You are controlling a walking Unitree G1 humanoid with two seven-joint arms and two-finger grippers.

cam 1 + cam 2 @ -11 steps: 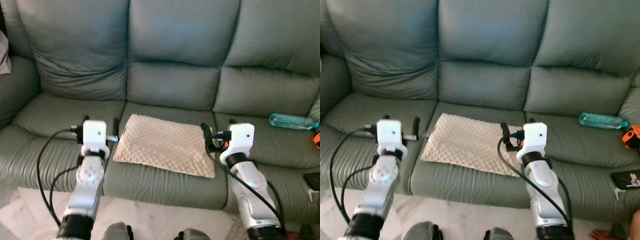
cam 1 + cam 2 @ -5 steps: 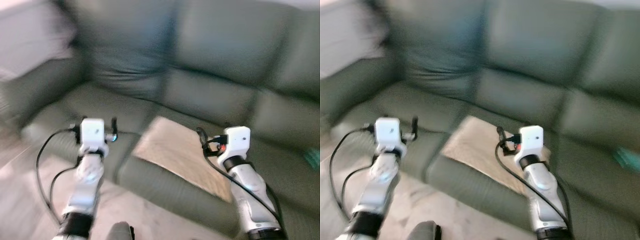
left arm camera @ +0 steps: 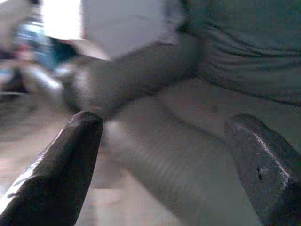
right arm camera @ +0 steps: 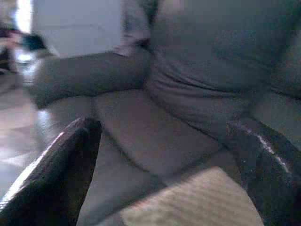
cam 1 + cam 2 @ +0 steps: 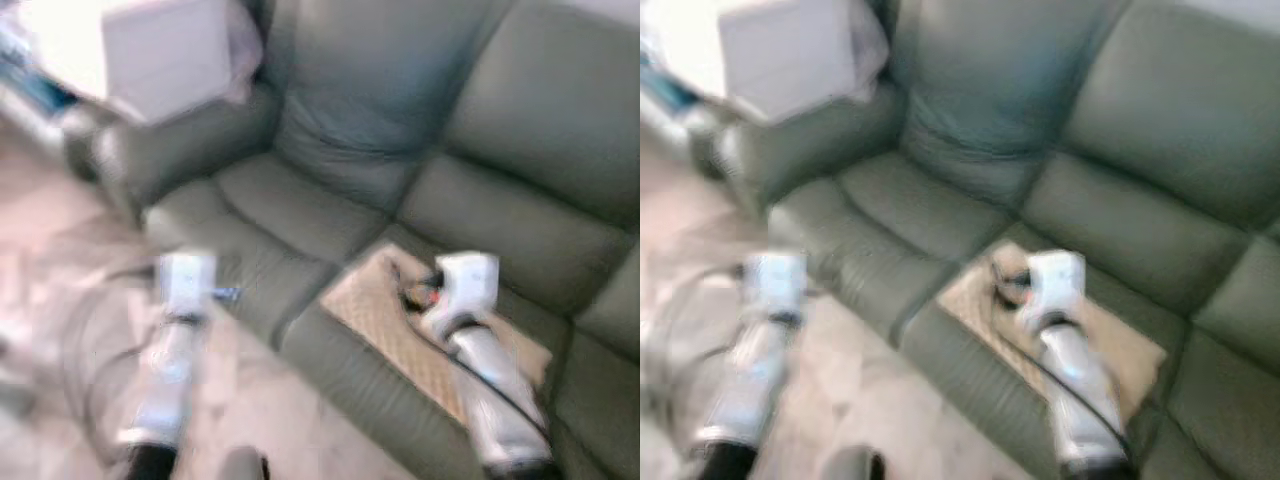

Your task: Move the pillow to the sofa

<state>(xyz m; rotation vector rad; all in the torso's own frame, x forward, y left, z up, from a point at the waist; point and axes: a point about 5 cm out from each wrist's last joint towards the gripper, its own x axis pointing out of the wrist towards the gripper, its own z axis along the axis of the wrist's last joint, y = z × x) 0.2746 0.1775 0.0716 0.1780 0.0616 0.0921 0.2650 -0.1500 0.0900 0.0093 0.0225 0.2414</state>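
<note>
The beige dimpled pillow (image 5: 372, 312) lies flat on the grey-green sofa's seat (image 5: 300, 205), at the right of the blurred head views. My right gripper (image 5: 410, 291) is held out well above and in front of the pillow, open and empty. In the right wrist view the pillow (image 4: 197, 200) shows low between the fingers (image 4: 51, 174), a corner of it under them. My left gripper (image 5: 226, 293) is held out in front of the sofa's front edge, left of the pillow, open with nothing in it; its fingers (image 3: 56, 169) frame the sofa's arm and seat.
A white boxy object (image 5: 160, 50) and a pale cloth sit by the sofa's left armrest (image 5: 170, 150). Pale tiled floor (image 5: 60, 300) spreads to the left in front of the sofa. Everything is motion-blurred.
The camera has swung left, so the sofa and pillow have slid to the right of the picture and the armrest and floor have come in. Both arms have swung with the camera.
</note>
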